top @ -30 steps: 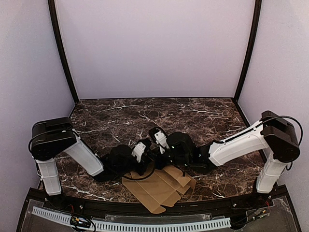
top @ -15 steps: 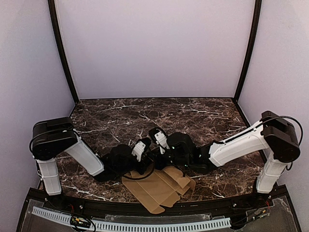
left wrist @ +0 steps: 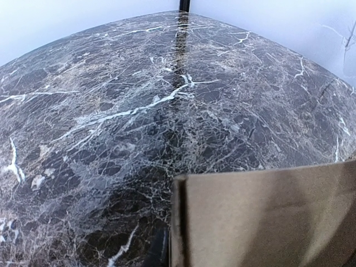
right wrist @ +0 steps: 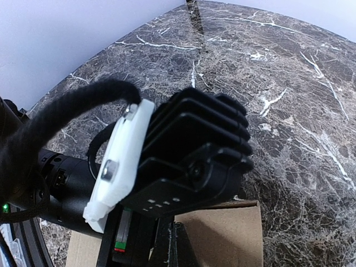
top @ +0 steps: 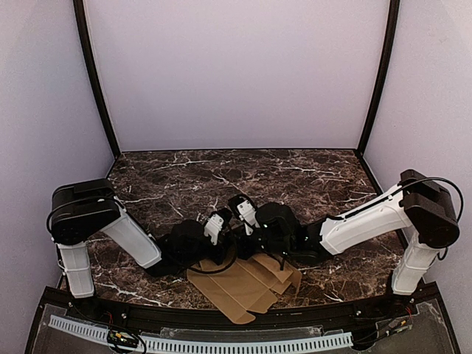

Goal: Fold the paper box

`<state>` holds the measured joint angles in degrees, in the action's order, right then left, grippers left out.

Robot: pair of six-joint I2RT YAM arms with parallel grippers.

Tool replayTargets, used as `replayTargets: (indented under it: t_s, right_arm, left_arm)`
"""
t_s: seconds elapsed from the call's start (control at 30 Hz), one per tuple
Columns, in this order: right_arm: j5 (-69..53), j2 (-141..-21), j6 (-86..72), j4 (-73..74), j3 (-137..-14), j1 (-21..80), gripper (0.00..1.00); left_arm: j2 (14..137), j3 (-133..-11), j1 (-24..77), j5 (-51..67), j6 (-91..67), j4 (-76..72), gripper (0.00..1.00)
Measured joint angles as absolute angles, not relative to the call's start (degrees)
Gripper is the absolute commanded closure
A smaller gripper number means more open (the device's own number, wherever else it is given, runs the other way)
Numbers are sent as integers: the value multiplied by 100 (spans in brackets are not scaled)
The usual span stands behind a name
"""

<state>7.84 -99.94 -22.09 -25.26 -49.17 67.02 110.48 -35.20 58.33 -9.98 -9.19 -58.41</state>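
Observation:
The paper box lies as a flat brown die-cut sheet at the table's near edge, between the two arms. Both wrists meet low over its far edge, and they hide the fingers in the top view. In the left wrist view a cardboard flap stands up close in front. One dark finger shows just left of the flap's edge; the other finger is hidden. My right gripper has its fingers pressed together just above a cardboard flap. The left wrist's camera housing fills the middle of the right wrist view.
The dark marble table stretches away behind the arms to pale walls and two black corner posts. A black cable loops close by the right wrist. The black front rail runs just below the sheet.
The left wrist has edged slightly right and away from the near edge. The sheet's far right tab has shifted a little. The right arm has stayed where it was.

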Motion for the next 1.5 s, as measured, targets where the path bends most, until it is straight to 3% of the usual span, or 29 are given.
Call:
replayTargets:
  t_s: [0.43,0.57,0.73,1.07,1.33,1.4,1.5]
  right_arm:
    - [792,-9953,-2261,-2523,-4869,6709,100]
    - [799,-9948,-2263,-2517,-4869,6709,100]
    - [819,-9907,-2259,-2432,-4869,6713,100]
    - [891,-9878,-2182,-2368,-4869,6731,100]
    - [902,-9867,-2150,-2335,-4869,6731,100]
    - [902,-9867,-2150,-2333,-4869,6731,100]
    - [906,-9865,-2150,-2331,-4869,6731,100]
  left_arm:
    - [11115,-3566,5841,-1009,-917,-5881,99]
    - [11135,-3566,5841,-1011,-934,-5918,83]
    - [11146,-3566,5839,-1044,-950,-5902,72]
    - [11118,-3334,5841,-1194,-945,-5905,68]
    - [10860,-3188,5841,-1203,-945,-5861,74]
    - [10836,-3177,5839,-1188,-941,-5852,80]
    - [10774,-3177,5841,-1149,-950,-5817,97]
